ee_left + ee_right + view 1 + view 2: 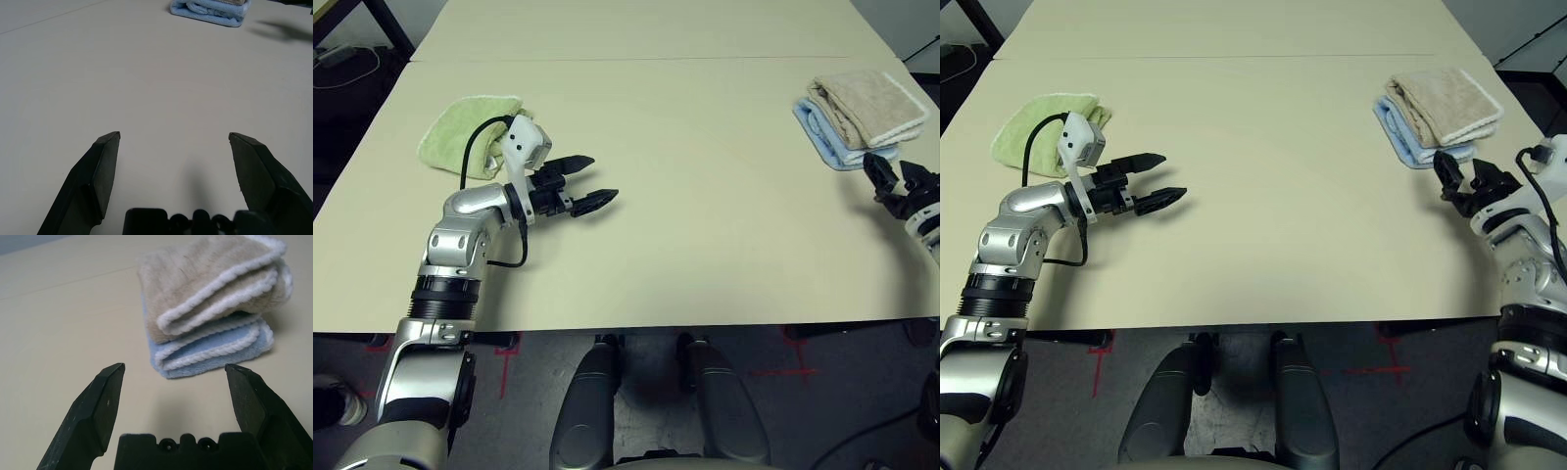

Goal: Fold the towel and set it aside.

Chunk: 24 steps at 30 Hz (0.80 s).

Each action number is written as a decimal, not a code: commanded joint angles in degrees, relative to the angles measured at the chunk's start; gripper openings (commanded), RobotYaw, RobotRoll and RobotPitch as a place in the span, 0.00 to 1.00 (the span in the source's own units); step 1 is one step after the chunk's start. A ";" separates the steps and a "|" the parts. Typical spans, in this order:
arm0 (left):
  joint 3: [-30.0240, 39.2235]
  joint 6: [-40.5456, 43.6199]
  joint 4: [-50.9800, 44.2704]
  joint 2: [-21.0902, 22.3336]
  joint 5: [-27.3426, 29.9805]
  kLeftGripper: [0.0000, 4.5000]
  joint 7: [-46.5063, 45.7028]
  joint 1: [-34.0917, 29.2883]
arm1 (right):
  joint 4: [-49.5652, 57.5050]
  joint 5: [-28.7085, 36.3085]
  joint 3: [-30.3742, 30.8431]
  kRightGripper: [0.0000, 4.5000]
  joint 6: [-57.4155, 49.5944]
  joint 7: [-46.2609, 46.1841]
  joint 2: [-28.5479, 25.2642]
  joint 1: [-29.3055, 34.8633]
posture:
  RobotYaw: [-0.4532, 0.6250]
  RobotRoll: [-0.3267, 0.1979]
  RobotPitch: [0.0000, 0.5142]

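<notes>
- the towel (210, 289) is already folded and it lies on top of the light blue folded towel (215, 350), just in front of the right end effector (1461, 178), near the far right corner of the counter (705, 225).
- the right end effector has its fingers spread apart and holds nothing; it is close to the stack but does not touch it.
- the left end effector (585, 182) also has its fingers apart and empty, above a bare part of the counter; the stack is well apart from it, far ahead of its fingertips.
- judging from this, the folding and the setting aside look finished; probably only pulling the arms away is left.
- a light green folded towel (465, 132) lies just behind the left end effector, beside its wrist.
- the counter is a wide, smooth, pale beige surface, with a thin seam crossing it on the far side.
- under the near edge there is a dark floor with red tape marks (783, 370); a person's shoe (333, 401) shows at the lower left.
</notes>
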<state>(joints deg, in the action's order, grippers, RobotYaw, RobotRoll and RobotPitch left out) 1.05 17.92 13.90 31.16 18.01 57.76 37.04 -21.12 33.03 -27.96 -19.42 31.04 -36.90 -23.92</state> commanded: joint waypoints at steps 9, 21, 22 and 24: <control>1.77 2.24 -4.72 -2.45 1.09 1.00 -5.98 -3.37 | -10.55 -6.92 7.73 0.99 15.92 11.20 3.29 -10.33 | 0.41 0.62 0.41; 8.86 -4.21 1.06 -12.85 -3.46 1.00 -32.46 -1.59 | -33.04 -15.68 9.91 0.99 28.82 -2.10 11.38 -26.50 | 0.44 0.62 0.42; 9.16 -5.54 2.86 -13.34 -4.28 1.00 -34.46 -0.67 | -34.75 -16.28 9.80 0.99 29.43 -4.36 11.98 -27.49 | 0.44 0.62 0.42; 9.52 -8.87 7.28 -13.94 -6.14 1.00 -38.29 1.44 | -37.49 -17.52 9.98 0.99 30.78 -8.03 13.20 -29.08 | 0.45 0.62 0.42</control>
<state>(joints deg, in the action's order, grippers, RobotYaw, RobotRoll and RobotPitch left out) 10.06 11.92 17.71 17.76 13.82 22.74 37.62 -56.12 16.78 -18.04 9.81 26.04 -24.10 -52.54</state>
